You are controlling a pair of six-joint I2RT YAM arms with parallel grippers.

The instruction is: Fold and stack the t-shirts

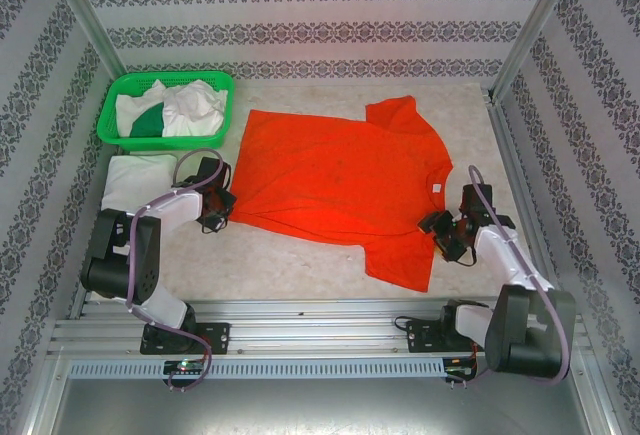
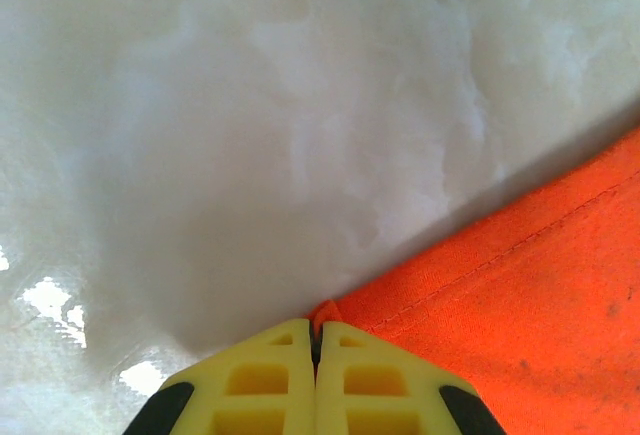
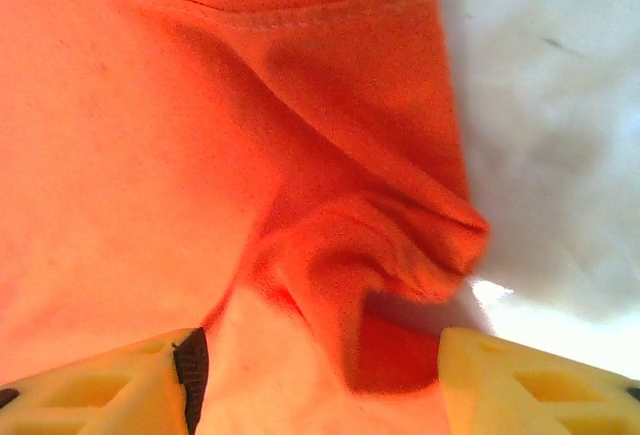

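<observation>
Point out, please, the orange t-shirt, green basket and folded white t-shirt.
orange t-shirt (image 1: 330, 180), top external view, middle of its body
green basket (image 1: 160, 142), top external view, near wall
folded white t-shirt (image 1: 135, 180), top external view, centre

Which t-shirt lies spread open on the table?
The orange-red t-shirt; the white tees and dark green tee sit bunched in the basket, a folded white tee lies near it.

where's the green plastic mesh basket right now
Top view: the green plastic mesh basket sits at the far left corner, beyond the folded white t-shirt, left of the spread orange-red t-shirt.
</observation>
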